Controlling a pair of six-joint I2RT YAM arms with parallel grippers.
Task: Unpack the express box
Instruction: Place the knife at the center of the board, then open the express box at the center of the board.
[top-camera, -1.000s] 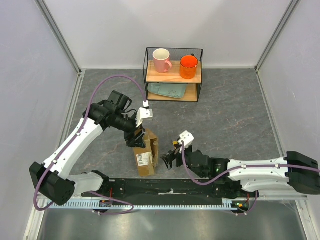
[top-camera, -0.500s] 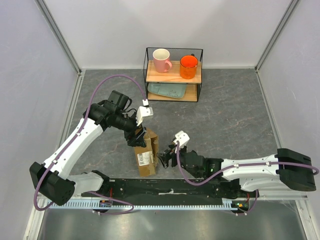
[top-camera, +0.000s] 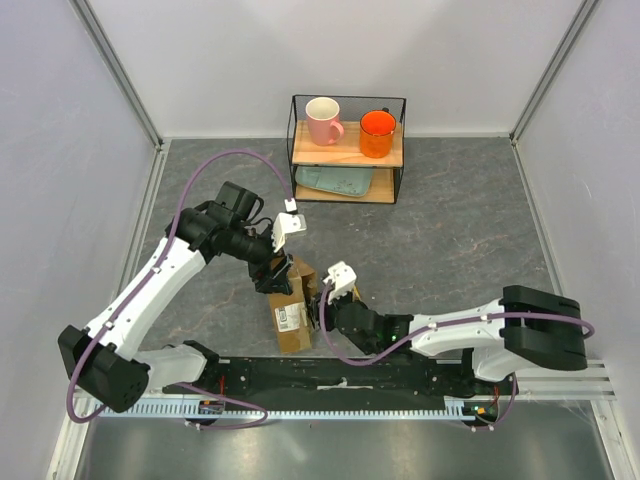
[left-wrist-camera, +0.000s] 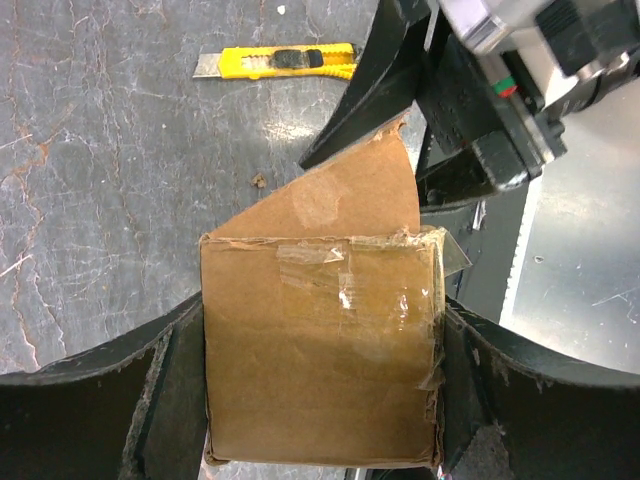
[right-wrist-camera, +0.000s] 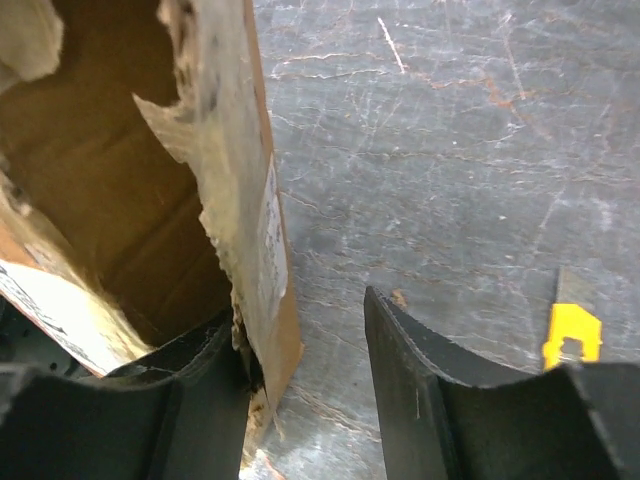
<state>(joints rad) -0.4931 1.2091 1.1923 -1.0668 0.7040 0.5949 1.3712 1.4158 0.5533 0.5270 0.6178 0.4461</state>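
Here left tool (left-wrist-camera: 322, 330) clamps the express box (top-camera: 289, 325), right tool (right-wrist-camera: 300, 315) gapes astride its flap (right-wrist-camera: 262, 220), knife (left-wrist-camera: 275, 63) beyond.

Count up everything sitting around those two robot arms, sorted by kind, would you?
Mugs: 2, a pink mug and an orange mug
Cardboard boxes: 1, the express box
Knives: 1, a yellow utility knife
Trays: 1, a pale green tray
Shelves: 1, a wire shelf
Total: 6
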